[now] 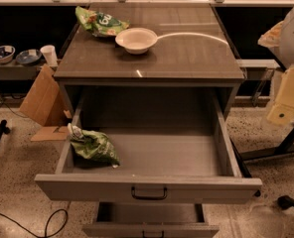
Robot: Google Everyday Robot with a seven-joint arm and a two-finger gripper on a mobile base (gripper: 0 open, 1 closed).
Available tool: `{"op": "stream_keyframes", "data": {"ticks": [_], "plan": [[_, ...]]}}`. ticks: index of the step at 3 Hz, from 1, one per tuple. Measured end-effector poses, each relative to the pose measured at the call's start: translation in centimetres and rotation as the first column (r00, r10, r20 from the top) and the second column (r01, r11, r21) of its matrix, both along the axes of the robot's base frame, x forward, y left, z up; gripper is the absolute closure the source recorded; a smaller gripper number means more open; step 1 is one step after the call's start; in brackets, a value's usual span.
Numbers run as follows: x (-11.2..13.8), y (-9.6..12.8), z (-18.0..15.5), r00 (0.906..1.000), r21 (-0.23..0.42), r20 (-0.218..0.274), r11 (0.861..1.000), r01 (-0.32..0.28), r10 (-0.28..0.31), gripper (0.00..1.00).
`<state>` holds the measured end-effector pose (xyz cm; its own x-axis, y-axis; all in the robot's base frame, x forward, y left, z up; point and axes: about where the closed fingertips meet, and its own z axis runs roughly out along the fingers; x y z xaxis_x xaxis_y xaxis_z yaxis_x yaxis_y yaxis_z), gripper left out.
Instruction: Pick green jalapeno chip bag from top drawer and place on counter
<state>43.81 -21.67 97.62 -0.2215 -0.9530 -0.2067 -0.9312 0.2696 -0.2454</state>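
The green jalapeno chip bag (93, 146) is small, wrinkled and glossy, with a pale silvery end. It lies in the left front corner of the open top drawer (148, 187), leaning against the left wall. The drawer is pulled fully out, and its dark loop handle (149, 193) is centred on the front panel. The counter (186, 53) is the dark grey-brown cabinet top above it. My arm shows as pale parts at the right edge. The gripper (270, 34) is at the upper right, beside the counter's right edge and far from the bag.
A white bowl (136, 39) and a larger flat green bag with white letters (100, 22) sit on the counter's back left. A lower drawer (151, 228) is slightly open. Cardboard (42, 103) leans at the left. Dark stand legs (286, 148) are on the floor at right.
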Motion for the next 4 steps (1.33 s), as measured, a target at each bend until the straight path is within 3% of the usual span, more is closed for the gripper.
{"op": "stream_keyframes", "data": {"ticks": [1, 2, 3, 4], "plan": [[0.0, 0.0, 0.0, 1.0, 0.0, 0.0, 1.0, 0.0, 0.0, 0.0], [0.5, 2.8, -0.2, 0.9979, 0.032, 0.019, 0.998, -0.063, 0.062, 0.0], [2.6, 10.5, -0.7, 0.978, 0.114, 0.065, 0.972, -0.205, 0.198, 0.0], [5.0, 17.3, -0.6, 0.9523, 0.177, 0.099, 0.937, -0.302, 0.288, 0.0]]}}
